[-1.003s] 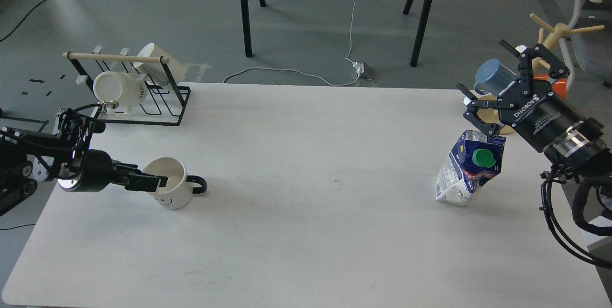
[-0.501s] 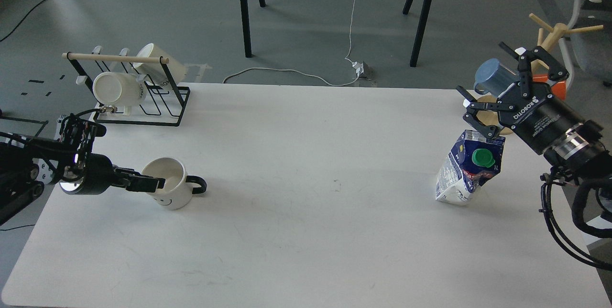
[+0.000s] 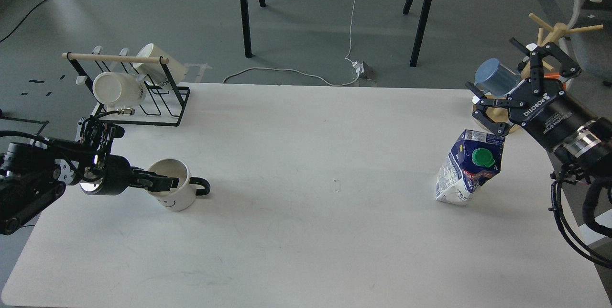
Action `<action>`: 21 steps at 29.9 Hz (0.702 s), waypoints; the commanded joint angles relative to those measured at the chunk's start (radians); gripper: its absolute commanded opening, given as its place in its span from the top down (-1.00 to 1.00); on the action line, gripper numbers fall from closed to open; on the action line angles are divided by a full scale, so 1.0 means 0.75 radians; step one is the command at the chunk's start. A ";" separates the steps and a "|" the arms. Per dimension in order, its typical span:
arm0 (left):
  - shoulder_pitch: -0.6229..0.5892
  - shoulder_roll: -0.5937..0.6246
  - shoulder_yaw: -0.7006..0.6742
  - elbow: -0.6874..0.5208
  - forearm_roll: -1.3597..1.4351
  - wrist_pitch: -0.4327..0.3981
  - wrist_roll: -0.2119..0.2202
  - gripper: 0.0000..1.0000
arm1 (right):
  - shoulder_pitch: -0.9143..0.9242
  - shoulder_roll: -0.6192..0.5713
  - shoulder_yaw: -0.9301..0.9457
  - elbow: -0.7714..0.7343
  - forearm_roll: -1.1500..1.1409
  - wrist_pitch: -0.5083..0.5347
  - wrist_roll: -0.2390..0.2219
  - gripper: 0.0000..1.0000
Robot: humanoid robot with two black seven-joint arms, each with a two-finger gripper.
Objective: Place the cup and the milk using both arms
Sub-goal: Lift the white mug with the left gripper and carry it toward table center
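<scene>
A white cup with a smiley face and a black handle stands upright at the left of the white table. My left gripper comes in from the left and is shut on the cup's near-left rim, one finger inside it. A blue and white milk carton with a green cap stands upright at the right. My right gripper is open and empty, hovering above and to the right of the carton's top, apart from it.
A black wire rack with two white cups lies at the table's back left corner. A wooden mug tree with a blue cup stands at the back right, just behind my right gripper. Table and chair legs stand beyond the far edge.
My left gripper and the white cup have shifted slightly to the right together. My right gripper has moved only very slightly to the right.
</scene>
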 commanded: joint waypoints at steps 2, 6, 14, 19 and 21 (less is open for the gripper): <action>0.002 0.007 0.000 -0.016 0.002 0.000 0.000 0.99 | -0.004 0.001 0.000 -0.001 0.000 0.000 0.000 -0.92; -0.010 0.005 -0.002 -0.030 0.000 0.000 0.000 0.99 | -0.004 0.001 0.006 0.001 0.002 0.000 0.000 -0.92; -0.059 -0.001 -0.006 -0.092 -0.004 0.000 0.000 0.99 | -0.006 0.008 0.013 -0.012 0.002 0.000 0.000 -0.92; -0.116 -0.058 -0.016 -0.096 -0.008 0.000 0.000 0.99 | -0.004 0.014 0.013 -0.018 0.004 0.000 0.000 -0.92; -0.155 -0.121 -0.012 -0.098 -0.008 0.000 0.000 0.98 | 0.000 0.012 0.015 -0.018 0.006 0.000 0.000 -0.92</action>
